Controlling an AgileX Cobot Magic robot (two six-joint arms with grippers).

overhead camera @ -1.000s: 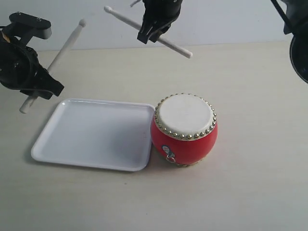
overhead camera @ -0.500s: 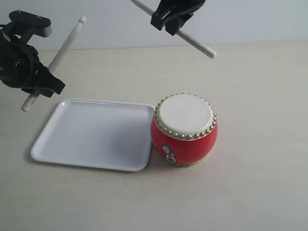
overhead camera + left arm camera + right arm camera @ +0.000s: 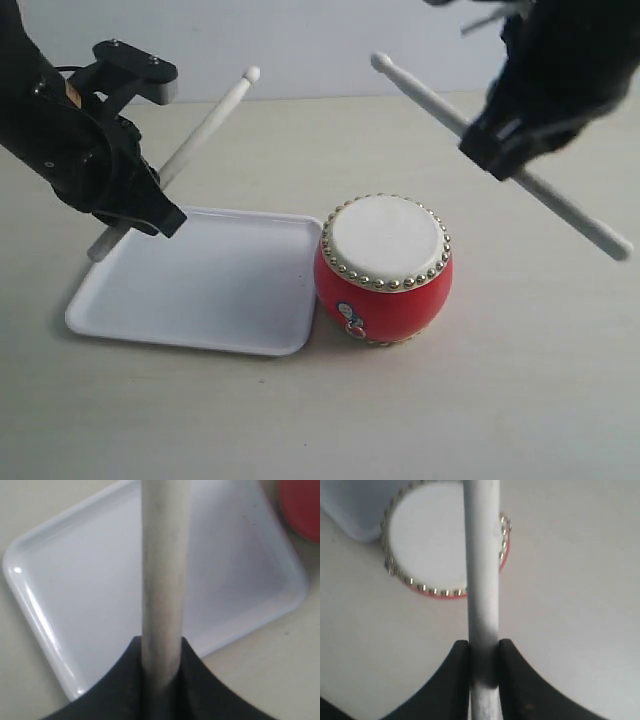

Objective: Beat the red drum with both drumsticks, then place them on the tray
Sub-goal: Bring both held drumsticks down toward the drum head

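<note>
Red drum sits at lower centre of the exterior view, upright, cream skin facing up, nothing touching it. White tray lies flat just beside it on the left; whether its right rim touches the drum's belly cannot be told. No stick in it.

Left gripper hangs over the tray's upper left corner, jaws clamped on the left drumstick near its butt end. Long axis runs diagonally, butt at lower left, rounded tip at upper centre-left, raised and aimed toward the drum. In the left wrist view the stick lies across the tray, with the drum only at the frame's upper right corner.

Right gripper is at upper right, jaws closed on the right drumstick around mid-shaft. Axis runs from the tip at upper centre down to the butt at right. In the right wrist view this stick crosses the skin's edge.

Judgement: beating step. The skin lies below and between the two tips, so both need a downward swing inward. The right stick looks nearer; the left needs more reach.
</note>
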